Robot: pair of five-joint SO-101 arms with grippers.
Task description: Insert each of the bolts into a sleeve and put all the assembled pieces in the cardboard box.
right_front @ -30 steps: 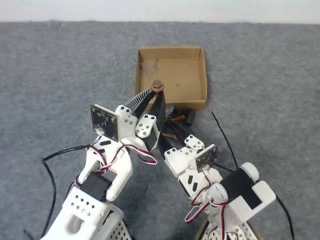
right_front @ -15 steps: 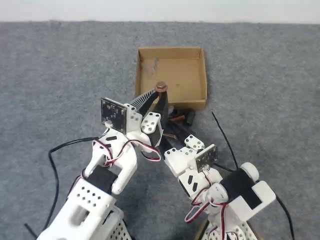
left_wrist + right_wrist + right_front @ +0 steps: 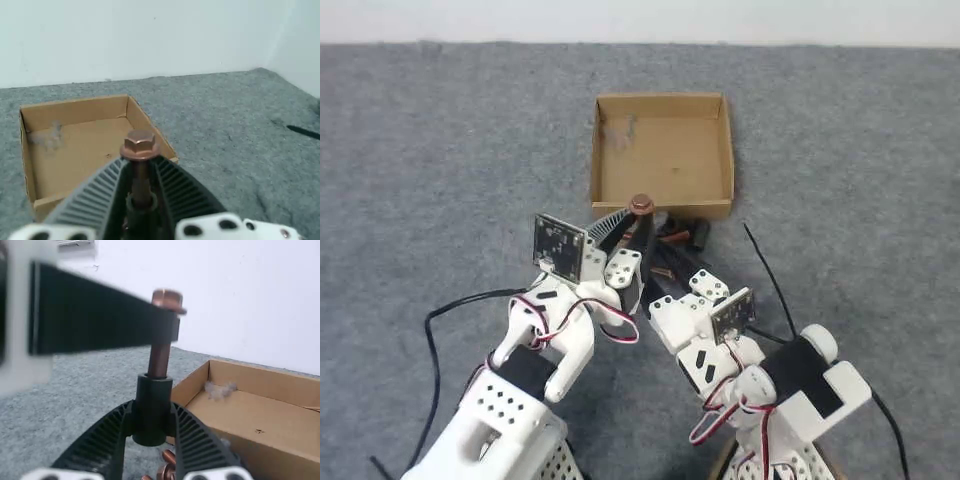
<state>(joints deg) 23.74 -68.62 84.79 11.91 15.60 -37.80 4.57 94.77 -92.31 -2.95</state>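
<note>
Copper bolt [image 3: 160, 360] inside black sleeve [image 3: 151, 407] — right wrist view.

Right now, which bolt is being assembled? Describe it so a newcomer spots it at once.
Find the cardboard box; just in front of its near wall, the bolt stands upright in the left gripper, shank running down to the black sleeve in the right gripper. Unlike the loose bolts lying on the carpet, it is raised, copper hex head on top.
</note>
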